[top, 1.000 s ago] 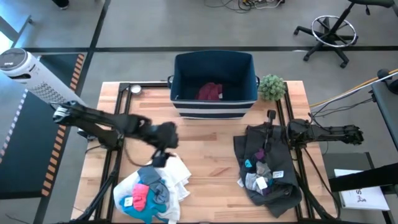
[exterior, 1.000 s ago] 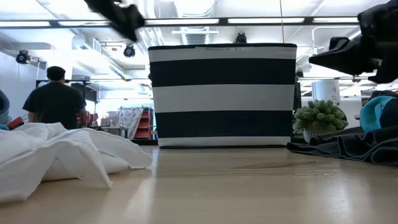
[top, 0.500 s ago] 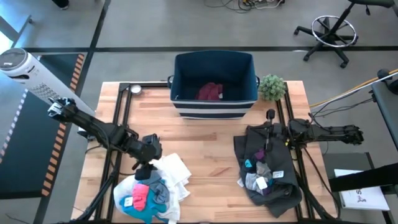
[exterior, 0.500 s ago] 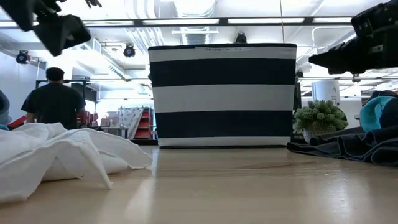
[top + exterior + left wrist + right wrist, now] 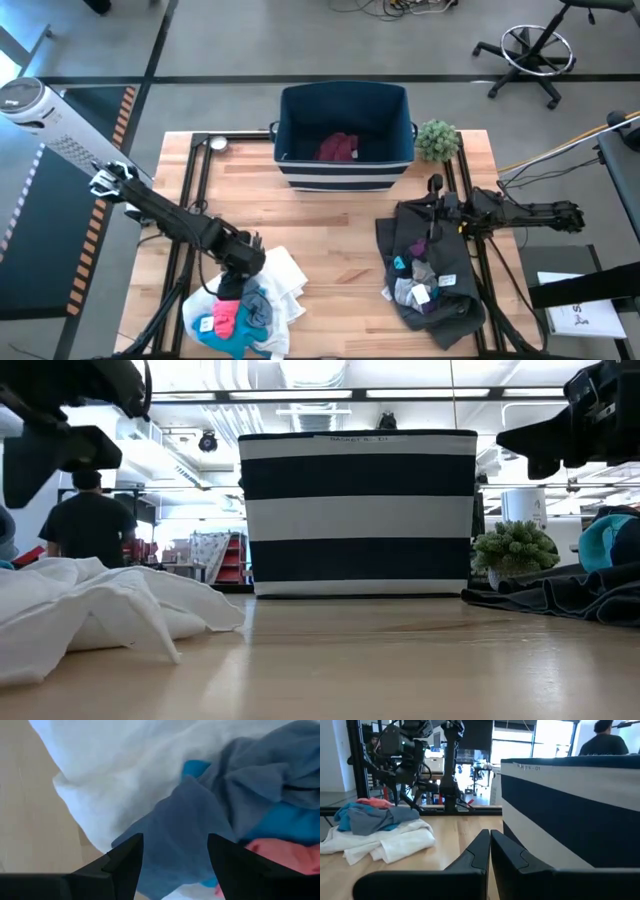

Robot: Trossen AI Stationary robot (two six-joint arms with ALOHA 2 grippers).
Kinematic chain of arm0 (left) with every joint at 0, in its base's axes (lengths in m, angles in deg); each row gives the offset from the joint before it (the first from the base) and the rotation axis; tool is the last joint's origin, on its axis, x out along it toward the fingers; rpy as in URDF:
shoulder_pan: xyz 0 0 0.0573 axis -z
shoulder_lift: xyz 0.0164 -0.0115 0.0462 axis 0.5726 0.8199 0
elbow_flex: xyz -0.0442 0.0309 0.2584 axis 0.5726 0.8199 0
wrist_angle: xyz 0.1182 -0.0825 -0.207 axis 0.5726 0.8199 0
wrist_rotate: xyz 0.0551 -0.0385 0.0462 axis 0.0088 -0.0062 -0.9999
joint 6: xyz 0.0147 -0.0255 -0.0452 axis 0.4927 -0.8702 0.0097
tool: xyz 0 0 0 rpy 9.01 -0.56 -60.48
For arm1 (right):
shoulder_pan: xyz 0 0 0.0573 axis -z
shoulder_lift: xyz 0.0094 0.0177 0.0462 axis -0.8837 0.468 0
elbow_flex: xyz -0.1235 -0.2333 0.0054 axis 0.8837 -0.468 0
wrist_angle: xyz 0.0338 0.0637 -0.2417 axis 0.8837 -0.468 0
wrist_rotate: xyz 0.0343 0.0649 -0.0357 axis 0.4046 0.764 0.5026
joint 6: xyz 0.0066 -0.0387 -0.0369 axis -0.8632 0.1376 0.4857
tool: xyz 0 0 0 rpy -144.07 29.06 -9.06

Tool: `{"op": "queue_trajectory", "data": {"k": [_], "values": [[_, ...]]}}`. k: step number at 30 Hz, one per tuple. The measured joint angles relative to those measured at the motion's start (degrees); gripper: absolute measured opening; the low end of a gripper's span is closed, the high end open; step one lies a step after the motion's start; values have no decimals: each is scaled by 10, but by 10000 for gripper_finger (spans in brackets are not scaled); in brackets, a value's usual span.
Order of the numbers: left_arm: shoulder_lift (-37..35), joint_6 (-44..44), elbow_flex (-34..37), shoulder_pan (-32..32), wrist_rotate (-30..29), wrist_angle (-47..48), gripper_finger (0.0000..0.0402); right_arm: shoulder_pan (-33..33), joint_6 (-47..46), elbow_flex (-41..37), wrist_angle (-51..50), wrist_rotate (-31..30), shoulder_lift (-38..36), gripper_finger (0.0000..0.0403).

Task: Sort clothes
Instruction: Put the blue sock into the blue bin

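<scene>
wooden table [image 5: 340, 230] carried every item we recorded. nearest the front edge, at left, lay the white garment [image 5: 285, 280] with a grey piece [image 5: 175, 840], teal-blue piece [image 5: 245, 340] and red piece [image 5: 225, 315] heaped on it. the left gripper [image 5: 232, 285] hung just over this heap, fingers spread, gripping nothing. at right we saw the dark grey garment [image 5: 440, 275] with small pieces on it; the right gripper [image 5: 437, 210] hovered at its far edge, fingers pressed together, empty. farthest back stood the striped bin [image 5: 345, 135], a maroon piece [image 5: 337, 147] inside, and the plant [image 5: 437, 140] beside it.
</scene>
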Motion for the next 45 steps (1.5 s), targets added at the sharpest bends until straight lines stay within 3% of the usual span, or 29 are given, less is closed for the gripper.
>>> {"op": "queue_trajectory", "data": {"k": [6,11,16,22,25,29,35,41,45], "values": [[29,7,2,0,0,-1,230,0,9,0,0,0,0,0],[51,8,13,0,20,-29,217,0,9,0,0,2,0,0],[64,17,19,0,30,-50,153,0,13,0,0,2,0,0],[47,30,19,-1,49,-44,17,0,31,0,0,2,0,0],[30,19,12,-2,54,-40,16,0,31,0,3,2,0,0],[5,20,-18,-6,12,-39,6,0,30,0,4,2,0,0],[-27,69,-87,-35,-110,-39,4,0,8,0,4,2,0,0],[-41,198,-159,-95,-210,-40,2,0,-10,0,4,2,0,0],[-38,298,-201,-142,-248,-63,2,0,-8,0,4,2,0,22]]}}
